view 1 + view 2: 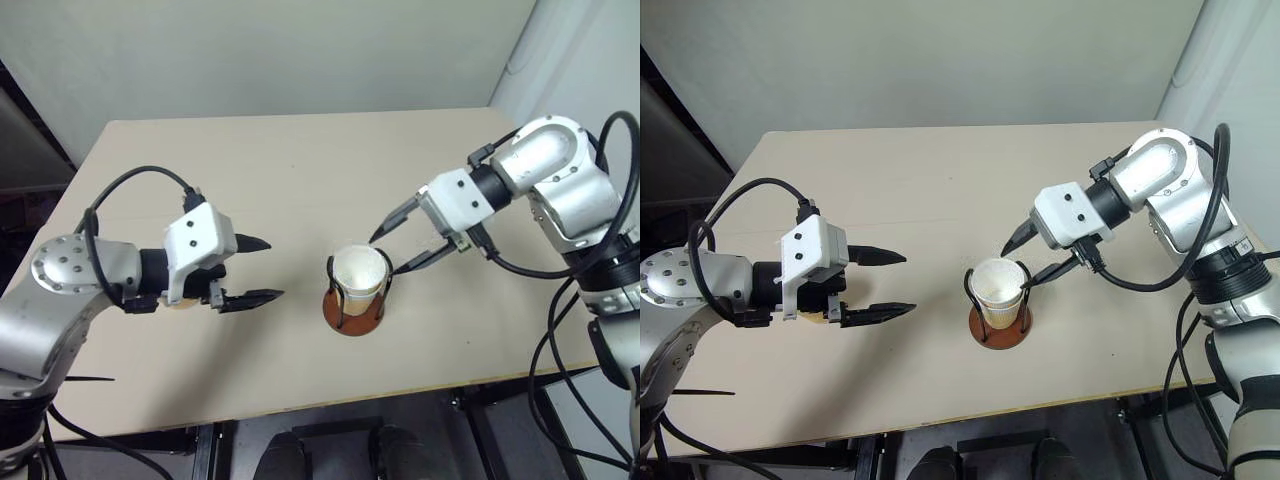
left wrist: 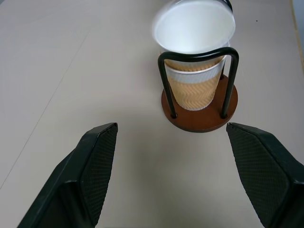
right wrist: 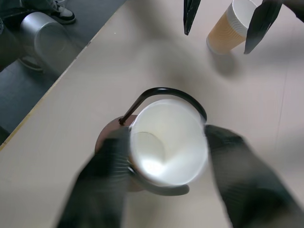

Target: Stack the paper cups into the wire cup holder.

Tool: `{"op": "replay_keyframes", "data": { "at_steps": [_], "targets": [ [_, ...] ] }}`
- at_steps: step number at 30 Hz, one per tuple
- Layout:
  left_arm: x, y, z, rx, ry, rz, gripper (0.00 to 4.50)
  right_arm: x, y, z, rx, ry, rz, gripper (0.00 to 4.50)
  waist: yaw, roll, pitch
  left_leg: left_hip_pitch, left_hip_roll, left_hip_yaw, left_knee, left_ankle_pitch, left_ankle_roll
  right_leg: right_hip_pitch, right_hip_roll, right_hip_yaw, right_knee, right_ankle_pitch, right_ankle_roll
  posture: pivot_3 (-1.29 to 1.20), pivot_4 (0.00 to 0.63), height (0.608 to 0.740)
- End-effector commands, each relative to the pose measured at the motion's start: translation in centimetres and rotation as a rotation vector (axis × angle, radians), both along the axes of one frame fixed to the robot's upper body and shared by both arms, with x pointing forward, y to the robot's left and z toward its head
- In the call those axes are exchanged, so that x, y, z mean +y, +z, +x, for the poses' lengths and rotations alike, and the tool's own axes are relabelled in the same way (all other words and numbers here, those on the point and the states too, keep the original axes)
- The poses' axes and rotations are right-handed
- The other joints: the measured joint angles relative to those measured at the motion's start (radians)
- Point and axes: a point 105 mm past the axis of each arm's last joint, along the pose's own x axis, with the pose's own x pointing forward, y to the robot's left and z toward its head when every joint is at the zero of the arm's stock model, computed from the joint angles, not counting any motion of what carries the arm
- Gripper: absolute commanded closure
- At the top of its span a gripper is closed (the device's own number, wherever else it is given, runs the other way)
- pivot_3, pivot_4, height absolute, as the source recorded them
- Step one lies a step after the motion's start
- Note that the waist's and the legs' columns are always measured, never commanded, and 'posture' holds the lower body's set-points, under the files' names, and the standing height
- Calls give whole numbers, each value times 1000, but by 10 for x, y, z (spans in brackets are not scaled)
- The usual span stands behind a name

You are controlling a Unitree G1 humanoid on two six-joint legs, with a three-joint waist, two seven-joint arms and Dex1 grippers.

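- Beige surface (image 1: 300, 170) is set against a white wall (image 1: 250, 50), dark floor below.
- Wire cup holder (image 1: 355, 300), centre frame, is loaded with stacked paper cups (image 1: 358, 272).
- Right tool (image 1: 392, 252) is spread around the top cup's rim.
- Left tool (image 1: 262, 270) is held wide, left of centre.
- One cup (image 3: 232, 28) is seen under it.

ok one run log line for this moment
right gripper: open beside top tan paper cup | cup: in black wire holder | left gripper: open, empty

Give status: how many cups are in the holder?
Done: one cup sits in the holder. In hand: a second cup is going in on top, tilted, the right gripper open around it. Left: a third cup stands on the table by the open left gripper.
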Motion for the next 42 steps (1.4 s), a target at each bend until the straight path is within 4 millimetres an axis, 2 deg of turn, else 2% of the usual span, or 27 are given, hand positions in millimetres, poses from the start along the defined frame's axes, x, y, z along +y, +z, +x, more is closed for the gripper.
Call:
{"op": "replay_keyframes", "data": {
  "at_steps": [1,2,4,6,10,12,17,21,26,29,34,38,41,42],
  "targets": [
    [13,20,3,-100,61,34,558,5,24,1,-39,-1,90,769,0,0,0,0,0,0,0,0,0,0,0,0,0,0,0,0,150,740],
    [20,25,6,-120,94,46,558,8,32,4,-33,-17,147,769,0,0,0,0,0,0,0,0,0,0,0,0,0,0,0,0,150,740],
    [44,37,7,-148,178,94,558,19,67,18,16,-106,408,769,-9,0,0,0,0,0,0,0,0,-1,0,0,0,0,0,0,150,740],
    [63,40,1,-138,219,165,558,28,80,23,86,-155,548,769,-11,0,1,-1,3,-1,-2,0,0,-5,5,3,0,2,-3,0,150,740],
    [110,30,-16,-35,303,353,558,55,52,5,138,-95,551,769,-11,-3,-1,1,13,-1,-4,-4,1,-4,14,2,0,-1,-10,0,150,740],
    [124,22,-19,1,324,414,558,59,49,3,147,-100,561,769,-9,-3,-1,2,17,-3,-3,-7,4,-5,17,0,1,-3,-12,0,150,740],
    [140,5,-11,34,358,501,558,57,53,-1,160,-104,578,769,-2,-4,-2,-1,19,-6,-5,-7,3,-8,18,-2,3,-1,-9,0,150,740],
    [138,-6,1,39,348,525,558,52,52,-1,145,-129,568,769,-2,-4,-2,0,19,-5,-4,-7,3,-8,18,-2,2,-1,-15,0,150,740],
    [147,-22,12,65,356,589,558,44,53,-2,131,-165,561,769,-2,-4,-2,0,18,-5,-2,-7,3,-8,18,-1,3,0,-16,0,150,740],
    [145,-25,17,61,339,583,1093,38,54,-2,120,-191,556,710,-3,-4,-2,0,19,-5,-3,-7,3,-9,19,-1,3,0,-16,0,150,740],
    [134,-24,19,63,273,550,2771,28,55,-4,116,-217,547,710,-3,-4,-2,-1,19,-5,-4,-7,3,-9,20,-1,2,1,-14,0,150,740],
    [124,-17,19,48,213,515,4296,12,49,-16,153,-186,490,710,-3,-5,-2,-1,19,-5,-4,-7,3,-9,21,-1,2,2,-13,0,150,740],
    [101,1,17,-3,111,422,4405,-5,45,-25,186,-178,446,710,2,-5,-2,-2,19,-5,-3,-7,3,-9,22,-1,2,2,-13,0,150,740],
    [89,13,16,-37,58,379,4405,-14,43,-29,199,-182,425,710,5,-5,-2,-2,19,-5,-2,-7,3,-9,24,-1,2,2,-13,0,150,740]
  ]
}}
